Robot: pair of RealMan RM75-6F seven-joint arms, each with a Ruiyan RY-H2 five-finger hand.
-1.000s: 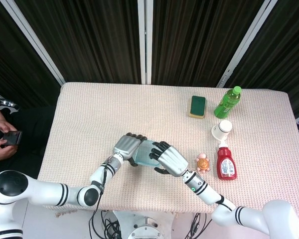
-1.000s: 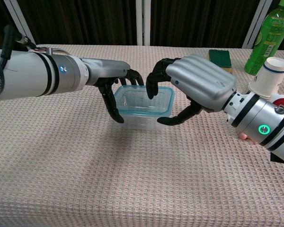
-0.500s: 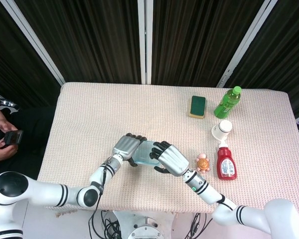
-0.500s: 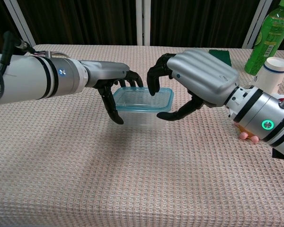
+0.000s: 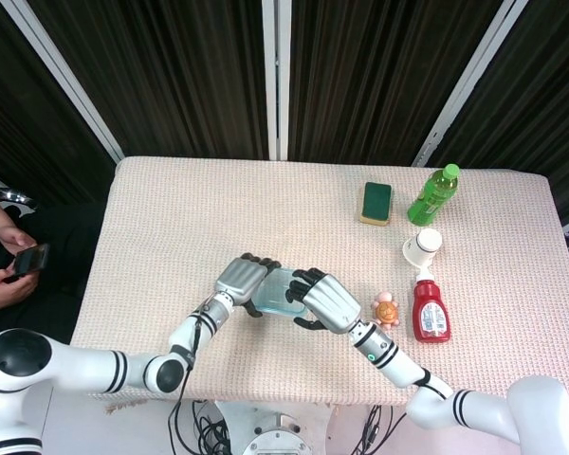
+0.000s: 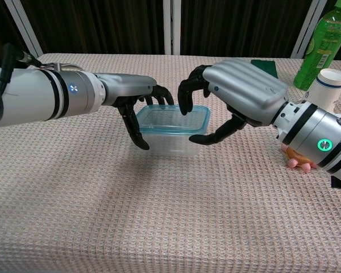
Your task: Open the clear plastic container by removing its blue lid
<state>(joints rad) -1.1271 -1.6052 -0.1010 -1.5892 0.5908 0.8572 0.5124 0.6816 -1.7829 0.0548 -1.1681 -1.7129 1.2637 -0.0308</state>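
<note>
The clear plastic container (image 6: 169, 140) (image 5: 277, 294) stands on the table near the front, with its blue lid (image 6: 171, 119) on top. My left hand (image 6: 132, 92) (image 5: 241, 279) holds the container's left end, thumb against the front-left corner and fingers curled behind the far rim. From the right, my right hand (image 6: 242, 91) (image 5: 329, 303) grips the lid. Its fingertips are over the lid's top and its thumb sits at the front-right corner. In the head view both hands hide only the container's ends.
To the right stand a white paper cup (image 6: 324, 89), a green bottle (image 6: 324, 40), a green sponge (image 5: 376, 203), a red ketchup bottle (image 5: 431, 313) and a small turtle toy (image 5: 386, 310). A person with a phone (image 5: 27, 260) sits at the left.
My right hand has lifted and tilted back slightly, and its fingertips have stayed over the lid's top. Container and left hand stay put, while the lid's front edge has risen slightly.
</note>
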